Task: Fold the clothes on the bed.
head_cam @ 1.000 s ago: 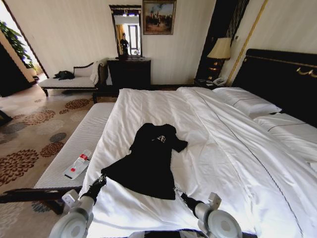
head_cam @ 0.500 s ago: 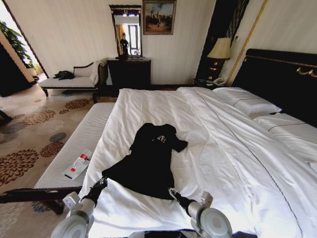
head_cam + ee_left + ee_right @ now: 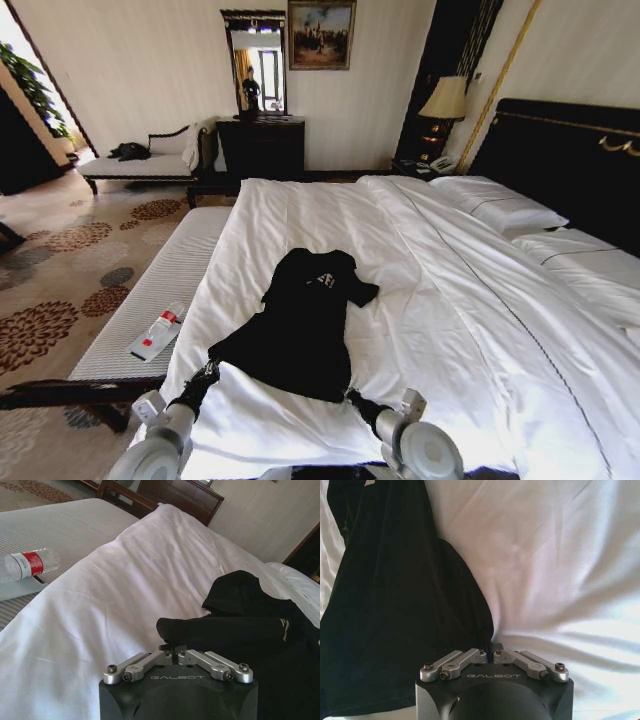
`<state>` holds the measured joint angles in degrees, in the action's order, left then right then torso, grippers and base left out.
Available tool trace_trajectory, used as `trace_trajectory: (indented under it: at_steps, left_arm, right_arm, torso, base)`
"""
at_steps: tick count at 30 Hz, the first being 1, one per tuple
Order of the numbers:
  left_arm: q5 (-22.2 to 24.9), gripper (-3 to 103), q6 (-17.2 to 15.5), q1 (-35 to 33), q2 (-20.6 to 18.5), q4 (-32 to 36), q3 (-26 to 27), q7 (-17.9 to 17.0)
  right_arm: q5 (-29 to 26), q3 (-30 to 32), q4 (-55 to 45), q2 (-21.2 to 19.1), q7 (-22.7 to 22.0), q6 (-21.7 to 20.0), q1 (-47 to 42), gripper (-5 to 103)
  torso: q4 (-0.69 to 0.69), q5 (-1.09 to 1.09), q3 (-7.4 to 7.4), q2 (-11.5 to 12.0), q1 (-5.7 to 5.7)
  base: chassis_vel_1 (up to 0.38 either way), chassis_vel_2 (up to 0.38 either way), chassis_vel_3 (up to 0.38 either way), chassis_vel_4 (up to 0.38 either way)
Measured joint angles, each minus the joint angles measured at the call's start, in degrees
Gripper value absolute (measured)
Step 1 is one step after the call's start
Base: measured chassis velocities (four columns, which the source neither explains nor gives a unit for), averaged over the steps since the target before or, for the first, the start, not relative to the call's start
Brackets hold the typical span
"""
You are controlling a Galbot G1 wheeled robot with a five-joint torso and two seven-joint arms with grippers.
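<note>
The clothes, a black T-shirt (image 3: pixel 305 320) with white lettering, lie spread on the white duvet of the bed (image 3: pixel 450 300), collar toward the far end. My left gripper (image 3: pixel 208 370) is at the hem's left corner. In the left wrist view the left gripper (image 3: pixel 173 651) is shut on a bunched fold of the black T-shirt (image 3: pixel 235 630). My right gripper (image 3: pixel 351 395) is at the hem's right corner. The right wrist view shows the right gripper (image 3: pixel 493 650) shut at the edge of the T-shirt (image 3: pixel 395 605).
A padded bench (image 3: pixel 150 300) runs along the bed's left side with a water bottle (image 3: pixel 162 325) and a flat card on it. Pillows (image 3: pixel 500 210) lie by the dark headboard (image 3: pixel 570 160). A chaise (image 3: pixel 150 160), a dresser (image 3: pixel 260 145) and patterned carpet (image 3: pixel 60 260) are farther left.
The right gripper has closed at the hem's right corner. The right arm has shifted a little to the left.
</note>
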<state>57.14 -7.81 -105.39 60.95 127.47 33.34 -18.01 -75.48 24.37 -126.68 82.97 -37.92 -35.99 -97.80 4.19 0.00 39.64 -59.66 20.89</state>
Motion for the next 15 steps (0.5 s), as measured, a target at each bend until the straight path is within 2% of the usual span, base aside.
trace_trajectory:
  at_steps: [11, 15]
  left_arm:
    - [-1.78, 1, 0.3, -1.07, 0.16, 0.6, -1.15, 0.07]
    - [-3.49, 1, 0.63, -3.51, -0.04, 2.68, -1.44, 0.03]
  right_arm:
    - [0.15, 0.81, -1.26, -0.25, -0.36, 0.23, -0.76, 0]
    - [0.02, 2.82, -4.29, -1.08, -1.09, 0.25, -2.49, 0]
  torso:
    - [0.0, 0.0, 0.0, 0.0, 0.0]
    - [0.0, 0.0, 0.0, 0.0, 0.0]
  base:
    - [0.0, 0.0, 0.0, 0.0]
    - [0.0, 0.0, 0.0, 0.0]
